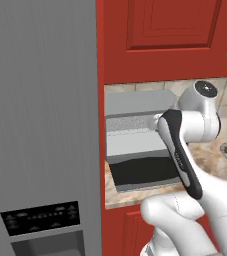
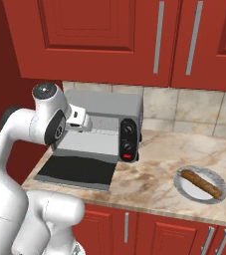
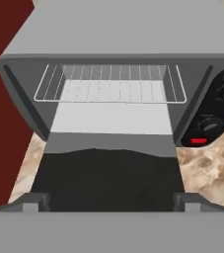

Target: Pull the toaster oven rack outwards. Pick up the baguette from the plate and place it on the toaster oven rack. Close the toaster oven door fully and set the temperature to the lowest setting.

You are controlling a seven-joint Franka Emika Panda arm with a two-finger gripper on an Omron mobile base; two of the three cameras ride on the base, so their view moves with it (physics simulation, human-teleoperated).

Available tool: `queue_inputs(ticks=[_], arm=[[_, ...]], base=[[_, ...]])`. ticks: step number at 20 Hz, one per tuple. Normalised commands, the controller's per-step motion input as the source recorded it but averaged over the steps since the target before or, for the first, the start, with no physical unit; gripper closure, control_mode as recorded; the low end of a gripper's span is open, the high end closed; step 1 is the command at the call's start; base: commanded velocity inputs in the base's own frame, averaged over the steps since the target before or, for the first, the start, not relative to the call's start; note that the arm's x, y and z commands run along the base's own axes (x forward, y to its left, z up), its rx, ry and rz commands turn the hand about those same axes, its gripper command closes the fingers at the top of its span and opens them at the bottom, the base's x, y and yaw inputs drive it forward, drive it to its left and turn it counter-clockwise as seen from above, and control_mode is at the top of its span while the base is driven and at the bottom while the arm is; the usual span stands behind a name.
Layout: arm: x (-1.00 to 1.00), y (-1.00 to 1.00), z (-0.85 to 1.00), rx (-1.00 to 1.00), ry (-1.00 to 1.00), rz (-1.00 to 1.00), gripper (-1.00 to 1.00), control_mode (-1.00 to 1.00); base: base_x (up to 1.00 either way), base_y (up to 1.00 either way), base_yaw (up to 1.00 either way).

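The toaster oven (image 2: 104, 107) stands on the counter against the red wall. Its door (image 2: 77, 172) of dark glass lies folded down flat, open. Inside the cavity the wire rack (image 3: 111, 86) sits in the upper part, within the opening. My gripper (image 3: 111, 205) hovers above the lowered door, facing the cavity and short of the rack; its fingertips (image 3: 34, 202) stand wide apart, open with nothing held. The baguette (image 2: 200, 183) lies across the plate (image 2: 219, 191) on the counter, right of the oven. On the black control panel are two knobs (image 2: 128, 137) and a red button (image 2: 127, 156).
A tall grey fridge (image 1: 40, 125) fills the space left of the oven, behind a red side panel (image 1: 99, 100). Red upper cabinets (image 2: 134, 40) hang above the oven. Marble counter (image 2: 154, 169) lies bare between the oven and the plate.
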Motion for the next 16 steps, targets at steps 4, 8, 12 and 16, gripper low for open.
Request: queue_inputs(ticks=[4,8,12,16], arm=[[-0.13,0.0,-0.17,0.0,-0.1,0.0,-1.0,-1.0],[-0.13,0.0,-0.15,0.0,-0.13,0.0,-1.0,-1.0],[-0.13,0.0,-0.12,0.0,-0.14,0.0,-1.0,-1.0],[-0.07,0.0,-0.12,0.0,-0.1,0.0,-1.0,-1.0]], base=[[0.0,0.0,0.0],[0.0,0.0,0.0],[0.0,0.0,0.0],[0.0,0.0,0.0]])
